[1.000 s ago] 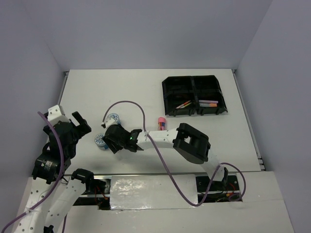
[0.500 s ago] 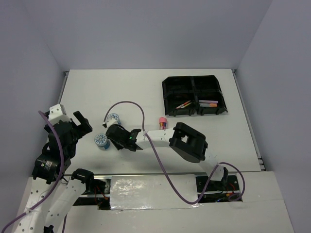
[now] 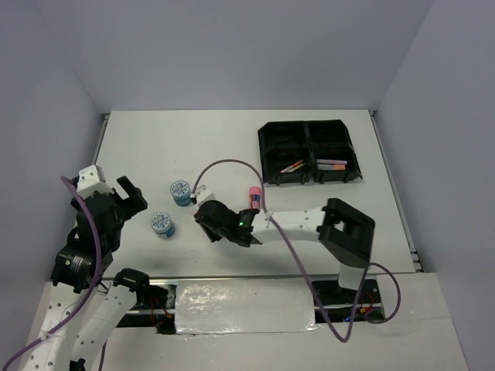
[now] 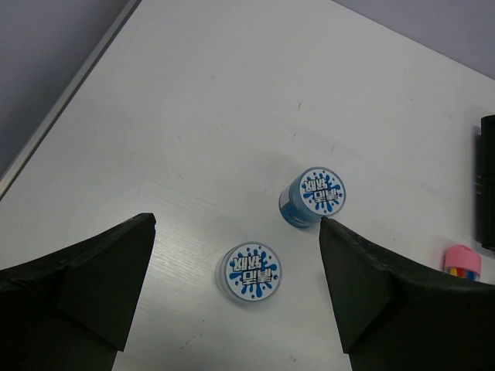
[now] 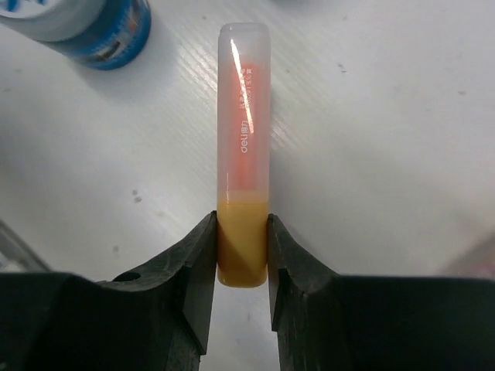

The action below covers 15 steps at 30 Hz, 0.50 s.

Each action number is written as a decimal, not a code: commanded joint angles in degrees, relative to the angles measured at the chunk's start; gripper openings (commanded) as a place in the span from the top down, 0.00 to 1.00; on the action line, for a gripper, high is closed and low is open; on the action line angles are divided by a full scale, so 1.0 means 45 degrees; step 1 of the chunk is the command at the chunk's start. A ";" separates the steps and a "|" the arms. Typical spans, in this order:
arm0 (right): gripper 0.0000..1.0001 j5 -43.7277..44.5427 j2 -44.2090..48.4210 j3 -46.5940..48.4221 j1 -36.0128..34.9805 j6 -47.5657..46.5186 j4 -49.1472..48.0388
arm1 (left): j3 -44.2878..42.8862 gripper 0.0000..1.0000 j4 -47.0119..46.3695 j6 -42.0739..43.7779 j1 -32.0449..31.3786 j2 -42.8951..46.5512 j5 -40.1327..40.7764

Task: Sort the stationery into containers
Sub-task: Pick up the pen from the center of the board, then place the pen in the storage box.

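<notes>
Overhead, your right gripper [image 3: 204, 219] sits low over the middle of the white table [image 3: 193, 139], towards the near edge, and its black body hides what lies between the fingers. To its left stand a nearer blue tub [image 3: 162, 224] and a farther blue tub [image 3: 181, 192], close together but apart. The black four-compartment tray [image 3: 309, 124] rests in the far right corner, close to both edges. Thin pens [image 3: 292, 166] lie in its near-left compartment and markers [image 3: 331, 164] in its near-right. Between gripper and tray the surface is open except for a pink-capped glue stick [image 3: 253, 195], which lies just beside the right arm's purple cable [image 3: 232, 164].

Only the right wrist camera shows the grip. The jaws are clenched on the yellow-orange end of an orange marker [image 5: 244, 139], and its clear-capped length points straight ahead. You cannot tell whether it is clear of the table. One blue tub [image 5: 93, 27] stands off to the left of its tip, not touching it.

Your left gripper [image 3: 131, 195] hangs released, jaws spread wide and empty, over the table's left side. Its camera shows the grey edge rail [image 4: 69, 91] running past, with bare surface all round both tubs.
</notes>
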State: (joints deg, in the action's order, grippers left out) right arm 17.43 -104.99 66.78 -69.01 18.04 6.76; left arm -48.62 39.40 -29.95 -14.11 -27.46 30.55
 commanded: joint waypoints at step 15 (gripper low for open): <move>1.00 0.4663 0.5305 -0.1385 0.9666 0.7042 0.2870 | 0.0082 0.01 -0.0492 0.0328 0.0050 0.0458 -0.0088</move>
State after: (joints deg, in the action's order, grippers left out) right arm 32.67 -80.23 59.24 -29.76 39.53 13.76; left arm -48.62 39.38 -29.93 -14.11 -26.17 30.55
